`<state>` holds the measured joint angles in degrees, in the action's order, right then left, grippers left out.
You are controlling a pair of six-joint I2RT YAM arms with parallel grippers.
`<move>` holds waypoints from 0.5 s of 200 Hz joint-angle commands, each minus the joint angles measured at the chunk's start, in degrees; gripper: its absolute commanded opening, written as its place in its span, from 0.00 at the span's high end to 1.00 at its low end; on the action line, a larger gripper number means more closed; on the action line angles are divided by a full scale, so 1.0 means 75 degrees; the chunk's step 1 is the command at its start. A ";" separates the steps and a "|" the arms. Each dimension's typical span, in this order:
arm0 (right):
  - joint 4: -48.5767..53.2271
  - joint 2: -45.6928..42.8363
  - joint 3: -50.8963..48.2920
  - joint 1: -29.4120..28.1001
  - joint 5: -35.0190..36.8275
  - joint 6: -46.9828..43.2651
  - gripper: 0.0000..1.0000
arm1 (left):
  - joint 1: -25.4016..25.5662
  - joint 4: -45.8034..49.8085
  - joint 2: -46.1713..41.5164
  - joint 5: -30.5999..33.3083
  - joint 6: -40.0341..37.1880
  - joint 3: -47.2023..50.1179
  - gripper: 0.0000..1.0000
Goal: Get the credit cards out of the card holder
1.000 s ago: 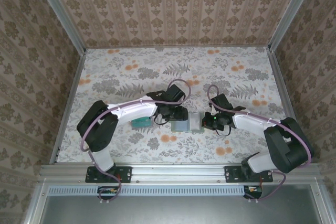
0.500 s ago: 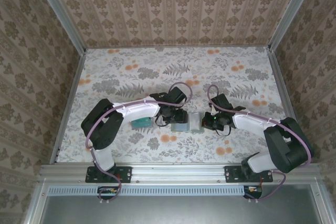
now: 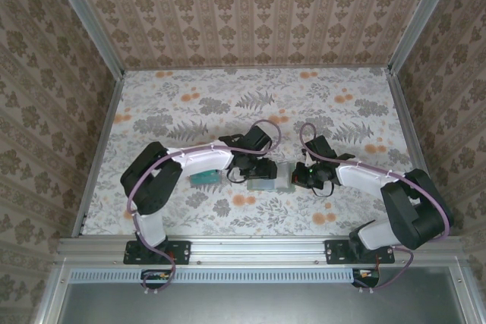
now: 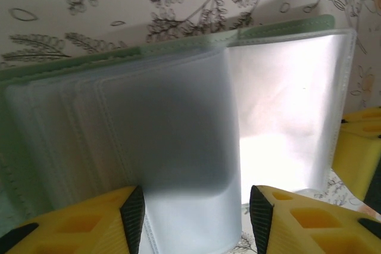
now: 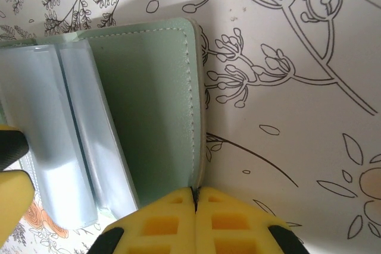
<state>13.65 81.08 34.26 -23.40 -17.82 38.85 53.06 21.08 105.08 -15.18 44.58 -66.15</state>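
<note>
Over on the left, a small teal-topped pile of credit cards [image 3: 203, 177] lies on the flowered table [image 3: 190, 104], just beside the left arm. Next along, the left gripper [image 4: 196, 207] hangs low over the open card holder [image 4: 280, 28], its yellow fingers [image 4: 128, 215] apart with one clear sleeve [image 4: 172, 135] standing between them. A greyish shade shows inside that sleeve; whether it's a card I can't tell. On the right, the right gripper [image 5: 195, 197] has its fingers pressed together on the edge of the pale green cover. To my eye the trick now is to close on a card's edge alone, not the floppy plastic, and draw it out along the pocket's opening while the right side holds firm.
</note>
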 commanded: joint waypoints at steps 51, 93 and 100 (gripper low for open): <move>-0.0009 0.0006 -0.0125 0.0037 -0.0133 0.0070 1.00 | 0.0167 -0.0138 -0.0148 -0.0266 -0.0421 -0.0226 0.47; -0.0037 -0.0013 -0.0150 0.0025 -0.0139 0.0082 1.00 | 0.0010 0.0536 -0.0692 0.0845 -0.0427 0.0088 0.47; -0.0041 -0.0006 -0.0150 0.0026 -0.0143 0.0082 1.00 | -0.0038 0.0590 -0.0730 0.0934 -0.0382 0.0153 0.47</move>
<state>13.41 81.08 34.04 -23.40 -18.06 39.00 54.06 21.58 103.74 -13.45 42.46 -66.65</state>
